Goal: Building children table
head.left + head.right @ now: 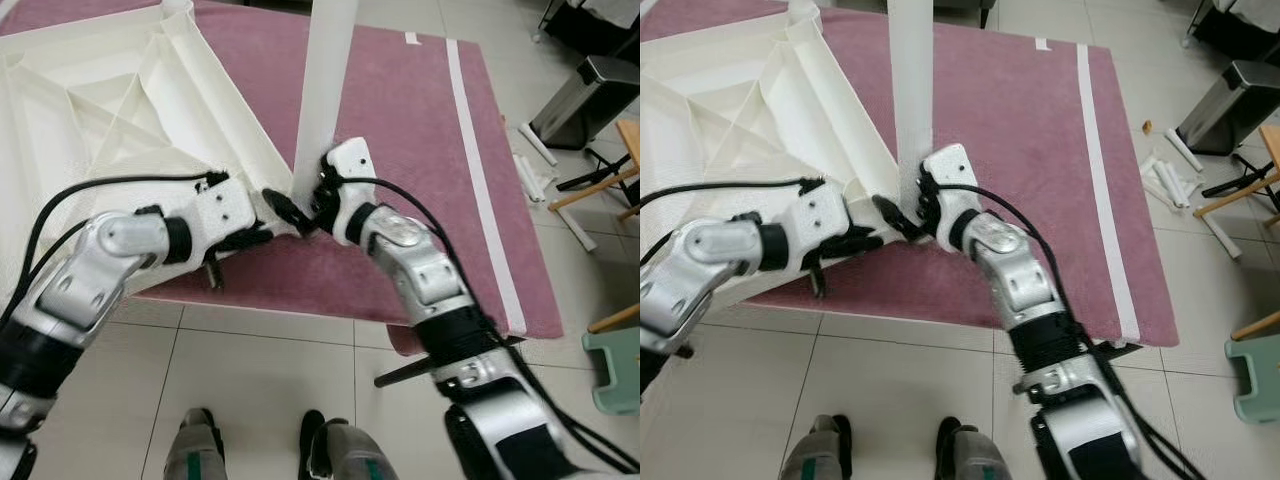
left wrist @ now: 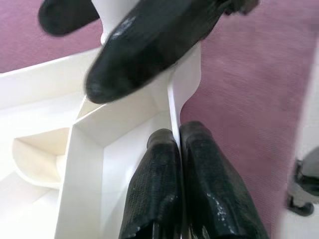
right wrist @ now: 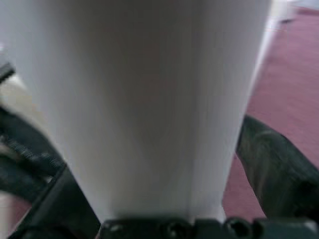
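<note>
Work table: both grippers at tabletop [image 1: 90, 110] corner

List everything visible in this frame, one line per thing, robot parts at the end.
Table top: one, white, upside down on the work table, ribbed underside up.
Table leg: one, white, upright at the top's near corner.
Work table: one, mauve with a white stripe, on the tiled floor.
Loose white parts: a few, on the tiles right of the work table.
Bin: one, grey, far right.
Stool: one, pale green, right edge.
Wooden frame: one, tan, right edge.
Left gripper: fingers shut on the table top's corner wall.
Right gripper: fingers around the table leg's base.
Robot's feet: two, on the tiles.
</note>
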You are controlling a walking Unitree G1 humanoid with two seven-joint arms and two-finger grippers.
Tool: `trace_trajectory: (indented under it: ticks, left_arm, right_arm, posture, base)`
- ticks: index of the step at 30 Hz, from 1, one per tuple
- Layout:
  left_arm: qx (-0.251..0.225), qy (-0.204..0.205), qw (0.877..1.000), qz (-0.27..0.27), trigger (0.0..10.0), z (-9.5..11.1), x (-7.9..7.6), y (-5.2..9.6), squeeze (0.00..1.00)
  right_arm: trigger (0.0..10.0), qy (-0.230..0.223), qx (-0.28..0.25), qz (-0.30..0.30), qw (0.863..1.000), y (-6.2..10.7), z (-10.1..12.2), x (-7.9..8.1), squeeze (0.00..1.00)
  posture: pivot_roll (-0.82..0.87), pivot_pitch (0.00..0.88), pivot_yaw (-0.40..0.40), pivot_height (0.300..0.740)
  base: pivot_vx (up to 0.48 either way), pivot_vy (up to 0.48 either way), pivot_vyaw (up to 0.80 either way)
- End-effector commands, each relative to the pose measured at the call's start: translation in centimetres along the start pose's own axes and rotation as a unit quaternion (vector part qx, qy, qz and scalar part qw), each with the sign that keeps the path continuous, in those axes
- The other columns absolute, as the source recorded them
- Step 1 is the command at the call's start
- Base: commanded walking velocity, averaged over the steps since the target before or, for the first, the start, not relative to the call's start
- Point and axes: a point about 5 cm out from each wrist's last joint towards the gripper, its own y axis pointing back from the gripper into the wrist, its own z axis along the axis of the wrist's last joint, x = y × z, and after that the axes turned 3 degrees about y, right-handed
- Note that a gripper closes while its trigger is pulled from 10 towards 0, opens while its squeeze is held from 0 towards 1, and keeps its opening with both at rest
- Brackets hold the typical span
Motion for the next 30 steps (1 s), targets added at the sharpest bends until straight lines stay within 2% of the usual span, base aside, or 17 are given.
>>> trace_trajectory:
  ticks: [1, 5, 6, 7, 8, 9, 15, 19, 21, 24, 25, 27, 30]
  left_arm:
    - [-0.045, -0.060, 0.988, -0.135, 0.0, 2.7, -2.5, 0.6, 0.00]
    - [-0.038, -0.063, 0.986, -0.148, 0.0, 2.6, -3.2, 1.3, 0.00]
    - [-0.035, -0.062, 0.986, -0.151, 0.0, 2.6, -3.5, 1.6, 0.00]
    - [-0.035, -0.062, 0.986, -0.151, 0.0, 2.6, -3.5, 1.6, 0.00]
    - [-0.033, -0.060, 0.986, -0.149, 0.0, 2.5, -3.8, 1.8, 0.00]
    - [-0.032, -0.059, 0.987, -0.145, 0.0, 2.6, -3.8, 1.8, 0.00]
    - [-0.038, -0.055, 0.989, -0.134, 0.0, 2.8, -3.7, 1.4, 0.00]
    - [-0.043, -0.053, 0.990, -0.122, 0.0, 2.9, -3.1, 0.9, 0.00]
    - [-0.049, -0.052, 0.992, -0.105, 0.0, 3.0, -2.3, 0.2, 0.00]
    - [-0.054, -0.050, 0.992, -0.098, 0.0, 3.2, -1.9, -0.3, 0.00]
    - [-0.059, -0.048, 0.993, -0.093, 0.0, 3.3, -1.5, -0.8, 0.00]
    - [-0.059, -0.048, 0.993, -0.093, 0.0, 3.3, -1.5, -0.8, 0.00]
    - [-0.069, -0.042, 0.994, -0.074, 0.0, 3.7, 0.0, -2.4, 0.00]
  right_arm:
    - [10.0, 0.013, -0.012, 0.060, 0.998, 0.5, 0.6, 0.2, 0.00]
    - [10.0, 0.017, -0.014, 0.096, 0.995, 1.2, 0.8, 0.0, 0.00]
    - [9.2, 0.014, -0.016, 0.117, 0.993, 1.4, 1.0, 0.0, 0.00]
    - [9.2, 0.014, -0.016, 0.117, 0.993, 1.4, 1.0, 0.0, 0.00]
    - [4.3, 0.013, -0.017, 0.135, 0.991, 1.5, 1.1, 0.1, 0.00]
    - [0.0, 0.010, -0.019, 0.150, 0.988, 1.5, 1.1, 0.2, 0.00]
    - [0.0, -0.007, -0.025, 0.161, 0.987, 1.0, 0.8, 0.7, 0.00]
    - [0.0, -0.005, -0.005, 0.123, 0.992, 0.5, 0.2, 0.9, 0.00]
    - [0.0, -0.010, 0.023, 0.066, 0.998, -0.1, -0.7, 0.8, 0.00]
    - [0.0, -0.016, 0.037, 0.030, 0.999, -0.5, -1.1, 0.9, 0.00]
    - [0.0, -0.029, 0.051, -0.012, 0.998, -0.9, -1.5, 0.9, 0.00]
    - [0.0, -0.029, 0.051, -0.012, 0.998, -0.9, -1.5, 0.9, 0.00]
    - [0.0, -0.055, 0.091, -0.113, 0.988, -1.8, -2.5, 1.3, 0.00]
  posture:
    - [0.19, 0.226, -0.061, 0.740]
    - [0.19, 0.224, -0.064, 0.740]
    - [0.19, 0.224, -0.065, 0.740]
    - [0.19, 0.224, -0.065, 0.740]
    - [0.20, 0.222, -0.069, 0.740]
    - [0.20, 0.220, -0.070, 0.740]
    - [0.20, 0.216, -0.066, 0.740]
    - [0.19, 0.214, -0.063, 0.740]
    - [0.19, 0.212, -0.059, 0.740]
    - [0.18, 0.211, -0.057, 0.740]
    - [0.18, 0.211, -0.055, 0.740]
    - [0.18, 0.211, -0.055, 0.740]
    - [0.18, 0.212, -0.051, 0.740]
  base:
    - [0.000, 0.000, 0.00]
    - [0.000, 0.000, 0.00]
    - [0.000, 0.000, 0.00]
    - [0.000, 0.000, 0.00]
    - [0.000, 0.000, 0.00]
    - [0.000, 0.000, 0.00]
    - [0.000, 0.000, 0.00]
    - [0.000, 0.000, 0.00]
    - [0.000, 0.000, 0.00]
    - [0.000, 0.000, 0.00]
    - [0.000, 0.000, 0.00]
    - [0.000, 0.000, 0.00]
    - [0.000, 0.000, 0.00]
